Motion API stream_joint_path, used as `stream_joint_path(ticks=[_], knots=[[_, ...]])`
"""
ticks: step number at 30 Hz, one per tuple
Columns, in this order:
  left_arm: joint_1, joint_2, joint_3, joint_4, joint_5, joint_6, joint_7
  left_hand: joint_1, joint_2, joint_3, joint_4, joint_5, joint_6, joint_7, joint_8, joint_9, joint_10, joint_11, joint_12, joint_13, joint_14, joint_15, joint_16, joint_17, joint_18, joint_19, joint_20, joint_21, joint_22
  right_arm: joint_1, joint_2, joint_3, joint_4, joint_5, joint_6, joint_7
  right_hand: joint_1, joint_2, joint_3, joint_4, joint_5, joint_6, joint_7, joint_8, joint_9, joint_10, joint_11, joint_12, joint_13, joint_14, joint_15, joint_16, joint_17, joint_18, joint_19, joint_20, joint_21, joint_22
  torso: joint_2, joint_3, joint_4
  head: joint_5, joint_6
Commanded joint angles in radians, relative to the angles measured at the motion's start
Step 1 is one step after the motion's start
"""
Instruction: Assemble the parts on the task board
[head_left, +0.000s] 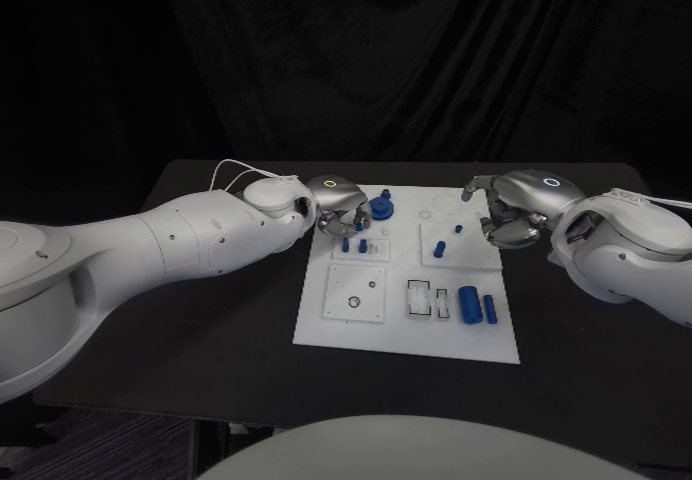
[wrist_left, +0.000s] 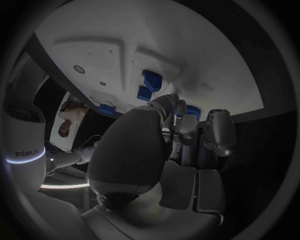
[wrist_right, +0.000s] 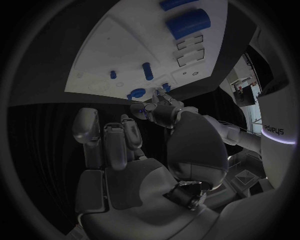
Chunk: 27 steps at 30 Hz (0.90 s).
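Head view has the left hand (head_left: 335, 196) hovering over the task board's (head_left: 408, 335) far left corner, fingers curled in beside the round blue part (head_left: 381, 207); whether it pinches anything, I cannot tell. Right hand (head_left: 505, 212) sits at the far right edge, fingers curled, apparently holding nothing. Two blue cylinders (head_left: 477, 304) lie near right. Risk: crowded fingers could knock the small upright pegs (head_left: 353, 244) askew

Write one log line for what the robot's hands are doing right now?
left hand: mostly closed, over task board far-left corner by blue round part | right hand: open, at far-right edge | blue cylinder: lying on board
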Motion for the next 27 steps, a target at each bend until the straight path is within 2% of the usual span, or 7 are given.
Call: stream_joint_path(ticks=[1, 5, 11, 13, 20, 25, 27], knots=[[-0.005, 0.003, 0.000, -0.002, -0.002, 0.024, -0.006, -0.013, -0.003, 0.009, 0.001, -0.008, -0.036, -0.008, -0.031, -0.014, -0.011, 0.011, -0.019, -0.008, -0.011, 0.002, -0.006, -0.007, -0.002, -0.008, 0.003, -0.008, 0.154, -0.003, 0.000, 0.001, -0.001, 0.000, 0.006, -0.015, 0.013, 0.000, 0.002, -0.003, -0.001, -0.004, 0.000, 0.006, -0.001, -0.006, 0.001, -0.004, 0.042, -0.001, 0.000, -0.004, 0.118, 0.006, -0.007, -0.002, -0.003, 0.120, 0.000, 0.0003, -0.0003, 0.000, 0.000], [-0.005, 0.004, 0.000, -0.004, -0.002, 0.025, -0.009, -0.020, -0.011, 0.017, 0.003, -0.033, -0.093, -0.029, -0.070, -0.041, -0.029, 0.018, -0.055, -0.025, -0.021, 0.008, -0.014, -0.021, 0.000, -0.016, 0.009, -0.020, 0.150, -0.003, 0.000, 0.001, -0.001, 0.000, 0.007, -0.016, 0.016, 0.000, 0.001, -0.004, -0.001, -0.005, 0.000, 0.006, -0.001, -0.007, 0.001, -0.005, 0.041, -0.001, 0.000, -0.004, 0.118, 0.006, -0.007, -0.002, -0.003, 0.120, 0.000, 0.0002, 0.0001, 0.000, 0.000], [-0.006, 0.004, 0.000, -0.008, -0.002, 0.012, -0.009, -0.029, -0.018, 0.016, 0.008, -0.071, -0.142, -0.046, -0.072, -0.068, -0.053, 0.024, -0.090, -0.041, -0.030, 0.013, -0.019, -0.030, 0.003, -0.024, 0.015, -0.035, 0.147, -0.004, 0.000, 0.001, -0.001, 0.000, 0.008, -0.016, 0.018, -0.002, -0.003, -0.004, -0.002, -0.006, 0.001, 0.008, -0.002, -0.009, 0.002, -0.006, 0.039, -0.002, 0.001, -0.004, 0.117, 0.006, -0.008, -0.002, -0.003, 0.120, 0.000, 0.0003, 0.0005, 0.000, 0.000], [-0.006, 0.003, 0.000, -0.010, -0.002, 0.004, -0.009, -0.033, -0.018, 0.012, 0.012, -0.085, -0.151, -0.048, -0.072, -0.073, -0.056, 0.025, -0.094, -0.042, -0.030, 0.014, -0.019, -0.030, 0.003, -0.024, 0.016, -0.035, 0.147, -0.004, 0.000, 0.001, -0.002, 0.000, 0.009, -0.015, 0.023, -0.002, -0.033, 0.009, -0.004, -0.011, 0.003, 0.013, -0.002, -0.011, 0.005, -0.007, 0.038, -0.001, 0.004, -0.003, 0.117, 0.006, -0.008, 0.001, -0.006, 0.119, 0.001, 0.0002, 0.0012, 0.000, 0.000], [-0.007, -0.006, 0.000, -0.010, -0.002, -0.055, -0.005, -0.034, -0.018, 0.011, 0.013, -0.090, -0.154, -0.049, -0.071, -0.076, -0.056, 0.025, -0.095, -0.042, -0.028, 0.014, -0.018, -0.028, 0.002, -0.023, 0.016, -0.035, 0.148, -0.004, -0.001, 0.001, -0.002, 0.000, 0.009, -0.013, 0.032, 0.000, -0.056, 0.022, -0.004, -0.015, 0.005, 0.019, -0.003, -0.017, 0.006, -0.009, 0.034, -0.001, 0.006, -0.002, 0.117, 0.006, -0.006, 0.003, -0.010, 0.118, 0.000, -0.0004, 0.0017, -0.001, 0.000], [-0.007, -0.036, 0.000, 0.004, -0.002, -0.157, 0.006, -0.035, -0.013, 0.006, 0.018, -0.102, -0.136, -0.046, -0.062, -0.079, -0.041, 0.019, -0.082, -0.035, -0.012, 0.011, -0.005, -0.007, -0.001, -0.008, 0.016, -0.018, 0.154, -0.004, -0.006, 0.001, 0.001, 0.000, 0.004, -0.010, 0.050, 0.007, -0.135, 0.079, -0.005, -0.020, 0.010, 0.036, -0.004, -0.062, 0.012, -0.033, 0.005, -0.004, 0.013, -0.005, 0.110, 0.006, -0.006, 0.011, -0.031, 0.111, 0.000, -0.0005, 0.0014, -0.007, 0.000], [-0.007, -0.057, 0.000, 0.018, -0.002, -0.215, 0.016, -0.036, -0.013, 0.002, 0.020, -0.106, -0.124, -0.043, -0.058, -0.080, -0.036, 0.017, -0.076, -0.031, -0.006, 0.009, -0.002, -0.002, -0.003, -0.002, 0.015, -0.011, 0.156, -0.004, -0.010, 0.001, 0.003, 0.000, 0.000, -0.009, 0.056, 0.010, -0.197, 0.116, -0.007, -0.021, 0.012, 0.046, -0.005, -0.083, 0.015, -0.045, -0.011, -0.007, 0.017, -0.007, 0.105, 0.006, -0.003, 0.015, -0.042, 0.107, 0.000, -0.0005, 0.0017, -0.010, 0.000]])
